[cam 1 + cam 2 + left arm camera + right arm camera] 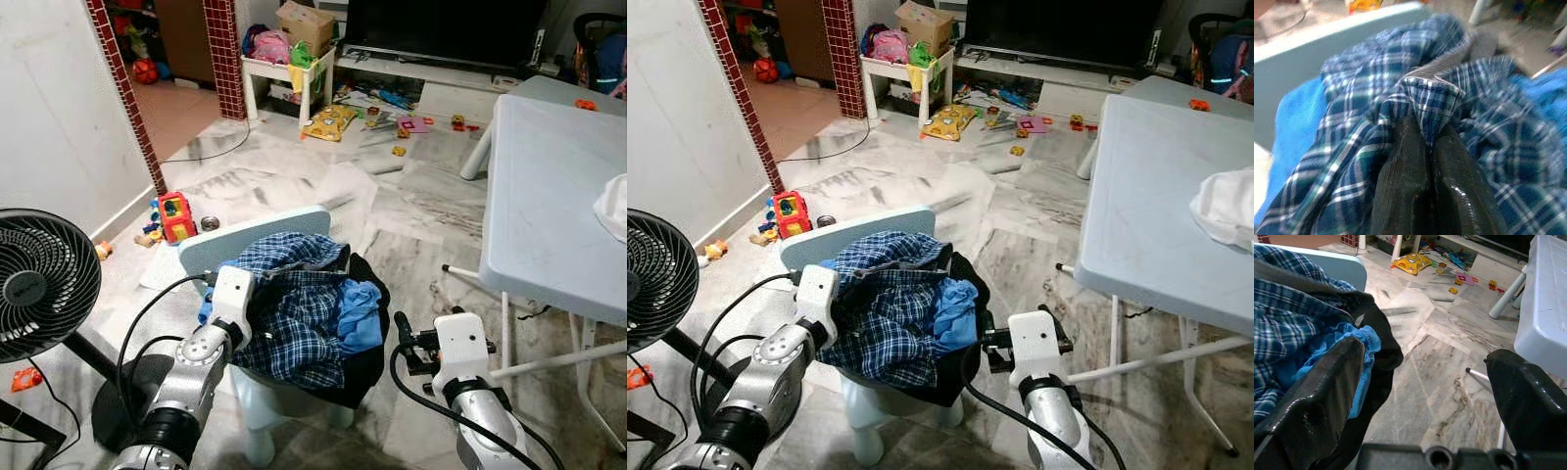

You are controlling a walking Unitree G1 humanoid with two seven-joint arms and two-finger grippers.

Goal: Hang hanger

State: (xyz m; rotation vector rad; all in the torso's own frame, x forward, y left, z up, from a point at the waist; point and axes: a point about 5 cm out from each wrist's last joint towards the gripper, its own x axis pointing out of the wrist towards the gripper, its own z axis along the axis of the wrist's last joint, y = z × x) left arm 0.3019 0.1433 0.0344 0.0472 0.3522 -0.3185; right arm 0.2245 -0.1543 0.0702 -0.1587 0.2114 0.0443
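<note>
On the small pale blue plastic chair, the left gripper pinches a blue plaid shirt; the right gripper gapes beside the seat's right edge.

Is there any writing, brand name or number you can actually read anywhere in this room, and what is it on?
No text can be read in any view.
Fan: its hub badge is too small and blurred to read.
Cardboard box: no markings can be made out.
Toys on the floor: any print is too small to read.
</note>
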